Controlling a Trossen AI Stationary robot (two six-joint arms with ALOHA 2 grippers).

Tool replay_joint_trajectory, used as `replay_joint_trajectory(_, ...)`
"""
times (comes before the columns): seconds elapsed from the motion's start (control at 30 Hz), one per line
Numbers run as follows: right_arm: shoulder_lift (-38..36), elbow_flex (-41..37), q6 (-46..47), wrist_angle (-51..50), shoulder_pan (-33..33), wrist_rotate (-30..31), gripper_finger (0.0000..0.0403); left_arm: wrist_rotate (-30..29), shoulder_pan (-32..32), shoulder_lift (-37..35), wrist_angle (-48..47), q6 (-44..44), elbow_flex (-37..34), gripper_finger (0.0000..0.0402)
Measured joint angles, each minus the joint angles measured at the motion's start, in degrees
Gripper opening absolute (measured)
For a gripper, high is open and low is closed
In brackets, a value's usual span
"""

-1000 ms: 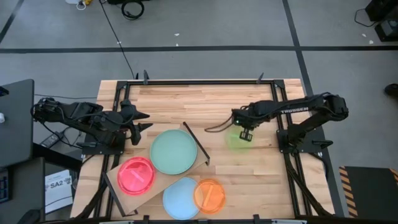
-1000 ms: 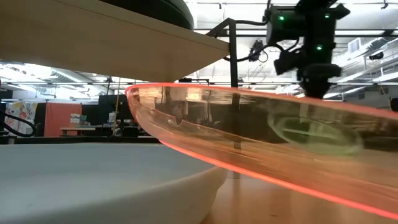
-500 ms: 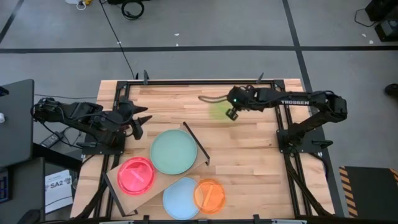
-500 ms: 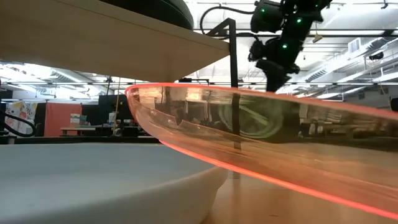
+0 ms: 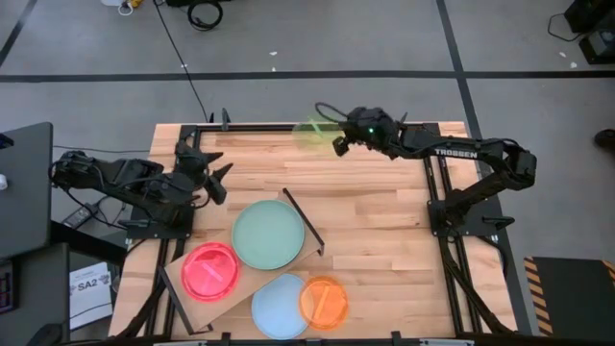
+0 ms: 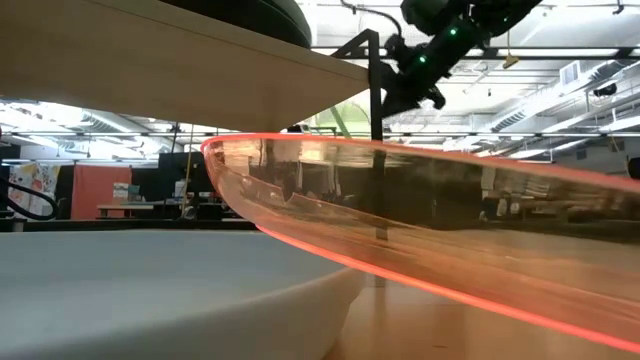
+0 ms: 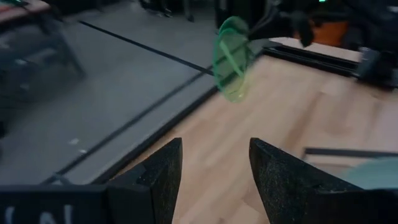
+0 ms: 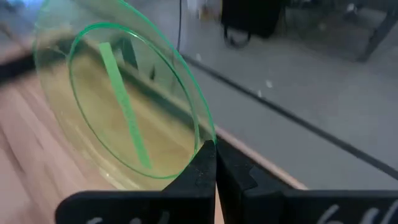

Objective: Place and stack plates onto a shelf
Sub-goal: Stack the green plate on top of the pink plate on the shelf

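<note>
My right gripper (image 5: 336, 144) is high over the table's far edge, shut on the small neon-green plate (image 5: 312, 133). The left wrist view shows this plate (image 7: 233, 59) up in the air. My left gripper (image 5: 213, 176) hovers open over the table's left side, pointing toward that plate. The shelf (image 5: 183, 269), a pale board with a black bar frame (image 5: 303, 223), lies near the middle. The mint-green plate (image 5: 268, 234) and the pink plate (image 5: 210, 271) rest flat on it. The light-blue plate (image 5: 282, 306) and the orange plate (image 5: 324, 302) lie by the near edge. No black plate shows. My right gripper pinches the neon-green plate's rim (image 8: 200, 144) between its two shut fingers (image 8: 198, 171). The fingers reach in from the table's right, roughly level. The plate is lifted clear and stands nearly on edge, reaching past the fingertips toward the table's left.
In the low view the orange plate's rim (image 6: 420, 220) and the light-blue plate (image 6: 150, 290) fill the foreground, under the shelf board (image 6: 150, 70). Bare slatted tabletop (image 5: 384, 231) lies between the shelf and the right arm's base (image 5: 471, 216).
My right gripper has risen and swung from the table's right-centre toward the far edge and the left. It has carried the neon-green plate up off the table and tipped it from flat to nearly on edge. My left gripper has turned slightly toward the far edge.
</note>
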Motion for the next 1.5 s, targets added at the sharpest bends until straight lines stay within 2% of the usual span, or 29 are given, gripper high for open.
replay_joint_trajectory(0.3, 0.0, 0.0, 0.6, 16.44, 0.1, -0.11, 0.0007, -9.37, 2.81, 6.71, 2.0, 0.37, 0.0, 0.0192)
replay_joint_trajectory(0.43, 0.0, 0.0, 0.62, 20.39, 0.71, -0.11, 0.0007, -12.59, 4.55, 10.66, 5.81, 1.48, 0.0, 0.0192)
replay_joint_trajectory(0.6, 0.02, 0.0, 0.62, 24.18, 1.88, -0.11, 0.0007, -14.47, 6.62, 15.62, 15.24, 7.9, 0.0, 0.0192)
replay_joint_trajectory(0.83, 0.04, 0.0, 0.34, 26.93, 3.4, 0.19, 0.0007, -14.42, 9.33, 21.94, 34.34, 20.89, -0.02, 0.0192)
replay_joint_trajectory(1.07, 0.04, 0.0, 0.06, 27.74, 3.8, 0.28, 0.0007, -14.39, 12.04, 25.58, 50.29, 27.12, 0.0, 0.0192)
replay_joint_trajectory(1.27, 0.04, 0.0, -0.43, 27.65, 3.8, 0.33, 0.0007, -12.73, 13.99, 25.95, 55.1, 27.39, 0.0, 0.0192)
replay_joint_trajectory(1.5, 0.04, 0.0, -0.45, 27.67, 3.79, 0.33, 0.0007, -6.41, 16.76, 25.95, 60.21, 27.36, 0.0, 0.0192)
